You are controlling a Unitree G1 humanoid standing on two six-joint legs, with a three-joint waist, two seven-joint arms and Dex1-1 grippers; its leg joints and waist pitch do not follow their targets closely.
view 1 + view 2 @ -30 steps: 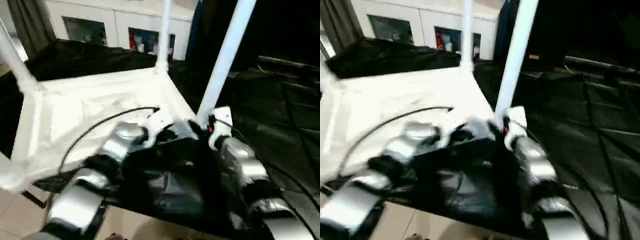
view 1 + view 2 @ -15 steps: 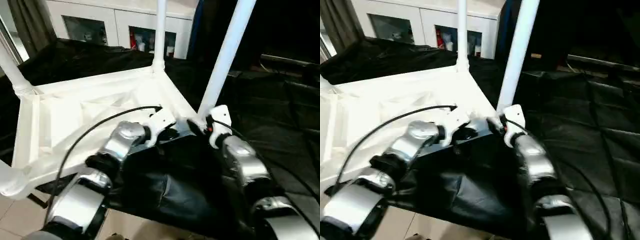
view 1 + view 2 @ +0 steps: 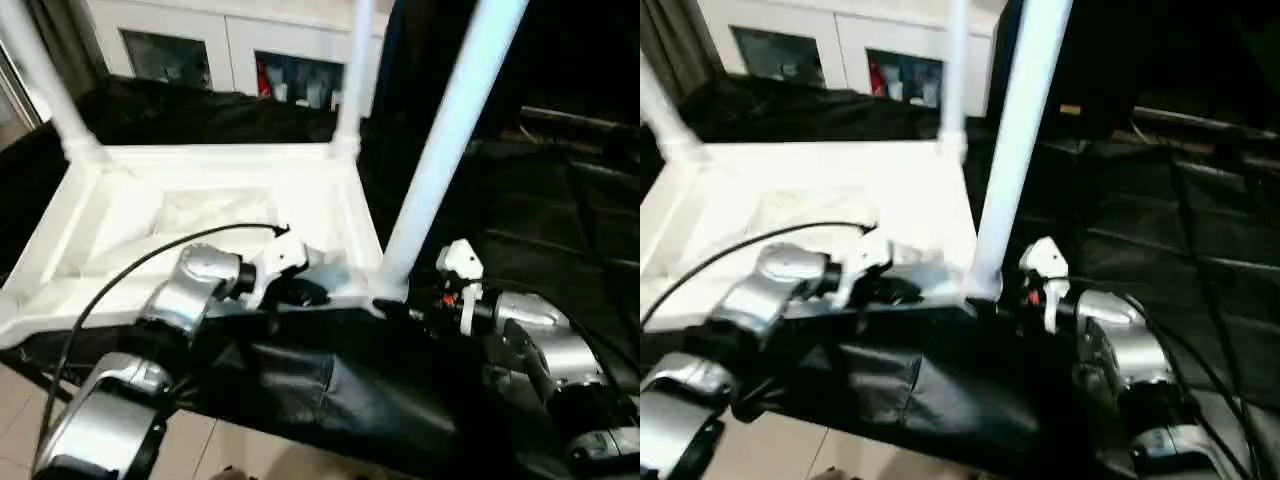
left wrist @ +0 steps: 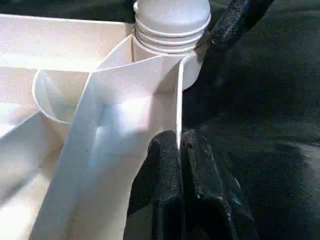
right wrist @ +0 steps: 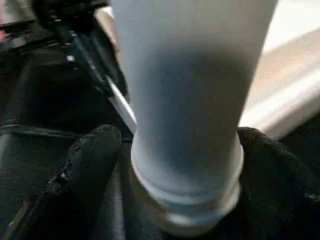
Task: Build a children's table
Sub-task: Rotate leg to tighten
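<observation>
Table top upside down on black-draped desk; three legs seen socketed. Left gripper clenched on rim. Right gripper spread around nearest leg. Fourth corner unclear.

Left arm: silver forearm is reaching forward to the near edge of the table top.
Left gripper: fingers are pinching a thin rib of the table top, pressed together on it.
Right arm: forearm is angling in toward the near corner leg.
Right gripper: fingers are standing wide, one on each side of the leg's base.
</observation>
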